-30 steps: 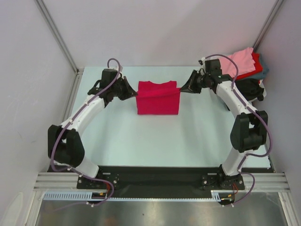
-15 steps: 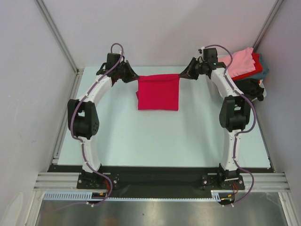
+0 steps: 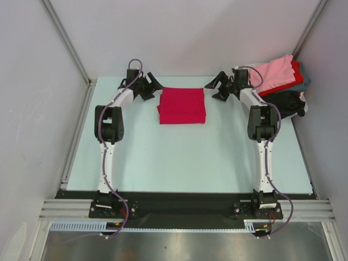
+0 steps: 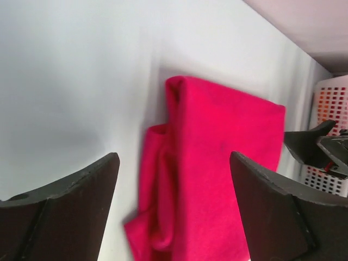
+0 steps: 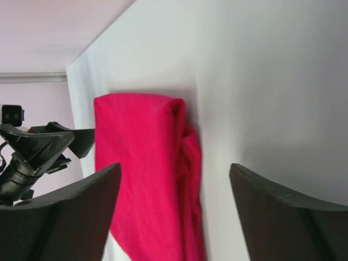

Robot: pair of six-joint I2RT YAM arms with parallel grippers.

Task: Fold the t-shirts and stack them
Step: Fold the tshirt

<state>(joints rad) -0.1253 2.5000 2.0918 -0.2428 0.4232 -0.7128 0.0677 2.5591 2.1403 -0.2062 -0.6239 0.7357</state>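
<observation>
The crimson-magenta t-shirt (image 3: 181, 105) lies folded into a small rectangle on the table near the back, with a bunched fold along its near edge. My left gripper (image 3: 153, 88) stands open just left of it, holding nothing. My right gripper (image 3: 211, 91) stands open just right of it, also holding nothing. In the left wrist view the t-shirt (image 4: 217, 179) shows between and beyond the spread fingers (image 4: 65, 212), apart from them. The right wrist view shows the same t-shirt (image 5: 141, 179) past its open gripper (image 5: 175, 168). The other t-shirts, light pink (image 3: 274, 73), red (image 3: 295, 69), grey-teal (image 3: 305, 80) and black (image 3: 288, 101), lie piled at the back right.
The pale table (image 3: 185, 157) ends at metal rails on the left and near sides. White walls close in the back and sides. A white mesh basket (image 4: 331, 103) shows behind the right gripper (image 4: 318, 149) in the left wrist view.
Both grippers carried the shirt's held edge toward the back, folding it over, then let go and opened. The shirt now lies as a smaller rectangle and both arms are stretched out far.
</observation>
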